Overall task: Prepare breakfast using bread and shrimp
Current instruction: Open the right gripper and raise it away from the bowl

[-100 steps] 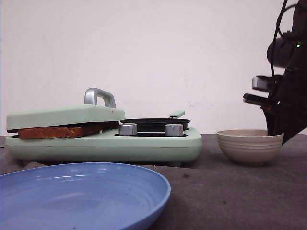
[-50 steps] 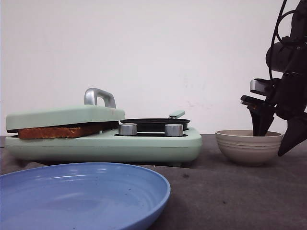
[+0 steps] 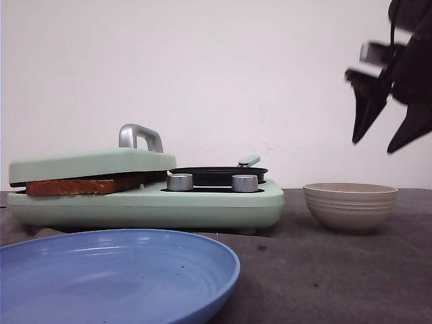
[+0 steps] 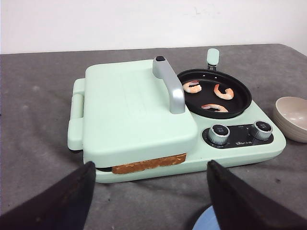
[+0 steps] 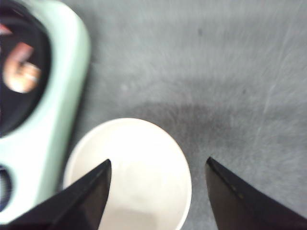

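Three shrimp (image 4: 214,95) lie in the one black pan (image 4: 240,98), the bread (image 4: 148,164) sits pressed under the cooker's lid (image 4: 129,108), and both claws, left (image 4: 151,196) and right (image 5: 157,194), gape released, the right above one bowl (image 5: 139,158).
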`<state>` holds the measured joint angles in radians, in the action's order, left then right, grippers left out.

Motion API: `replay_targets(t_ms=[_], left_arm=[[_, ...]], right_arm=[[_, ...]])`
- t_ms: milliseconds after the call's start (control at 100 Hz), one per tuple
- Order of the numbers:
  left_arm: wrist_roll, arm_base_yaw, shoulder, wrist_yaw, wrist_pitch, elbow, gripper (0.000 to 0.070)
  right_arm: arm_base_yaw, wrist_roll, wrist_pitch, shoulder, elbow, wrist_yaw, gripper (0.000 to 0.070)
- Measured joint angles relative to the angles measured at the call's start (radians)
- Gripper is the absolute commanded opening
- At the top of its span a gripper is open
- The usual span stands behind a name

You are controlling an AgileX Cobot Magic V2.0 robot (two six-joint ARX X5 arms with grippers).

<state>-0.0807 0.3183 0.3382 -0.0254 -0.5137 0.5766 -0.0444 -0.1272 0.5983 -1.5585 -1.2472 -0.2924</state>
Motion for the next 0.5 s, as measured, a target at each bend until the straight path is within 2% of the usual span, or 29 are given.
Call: replay_targets(t_ms=[500], left_arm=[[0.000, 0.000, 0.000, 0.000, 0.000, 0.000, 0.0389]], right_arm=[[0.000, 0.019, 0.075, 0.348, 0.000, 0.001, 0.0383]])
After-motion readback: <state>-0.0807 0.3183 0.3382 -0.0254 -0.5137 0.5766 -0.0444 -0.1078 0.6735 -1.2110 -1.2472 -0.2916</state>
